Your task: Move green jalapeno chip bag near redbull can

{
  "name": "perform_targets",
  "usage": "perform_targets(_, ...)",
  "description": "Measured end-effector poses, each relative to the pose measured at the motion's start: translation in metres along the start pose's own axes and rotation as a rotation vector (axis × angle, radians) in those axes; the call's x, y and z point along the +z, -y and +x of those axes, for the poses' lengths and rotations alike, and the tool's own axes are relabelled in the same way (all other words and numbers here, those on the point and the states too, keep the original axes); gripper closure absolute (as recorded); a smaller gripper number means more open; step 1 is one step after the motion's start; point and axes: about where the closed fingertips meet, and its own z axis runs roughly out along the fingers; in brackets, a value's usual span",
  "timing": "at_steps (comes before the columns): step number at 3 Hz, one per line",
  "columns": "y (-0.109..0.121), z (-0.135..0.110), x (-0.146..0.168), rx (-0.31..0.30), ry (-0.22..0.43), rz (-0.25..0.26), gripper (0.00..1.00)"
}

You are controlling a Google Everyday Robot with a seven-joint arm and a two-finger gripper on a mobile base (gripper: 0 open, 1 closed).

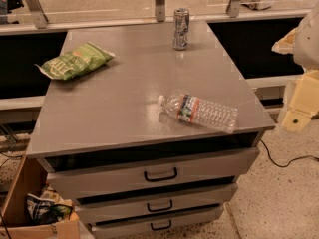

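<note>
Speckled flooring and a glass-panelled rail frame a grey drawer cabinet point(119, 103), whose flat top carries everything that matters. Off the cabinet's right side, at the edge of view and well apart from all three items, hangs the cream-coloured gripper point(300, 103); it is fully open. To reach its target it must cross the whole top, and the clear water bottle point(202, 111) lying on its side near the front right sits roughly in that path. A low sweep could set it rolling, probably off the front edge. The green jalapeno chip bag point(75, 61) lies flat at the far left, well apart from the can, with its outer end appearing to overhang the cabinet's left edge. That is the main hazard: a downward press or a nudge from the right could tip it off toward the floor, and slick, crinkled foil may slide out of a shallow pinch. Its long axis runs from that overhanging end toward the back centre, so the inner end points roughly at the redbull can point(181, 29). The can stands upright near the back edge, slim and tall. A bag carried in too fast or set down touching it could knock it over.
</note>
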Motion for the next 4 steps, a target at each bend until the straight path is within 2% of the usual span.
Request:
perform_targets(1,0.0,0.0,0.0,0.0,0.0,0.0,0.0)
perform_targets(2,0.014,-0.037,0.026,-0.026,0.081,-0.011,0.0)
perform_targets(4,0.073,-0.174,0.083,-0.121,0.281,0.01,0.0)
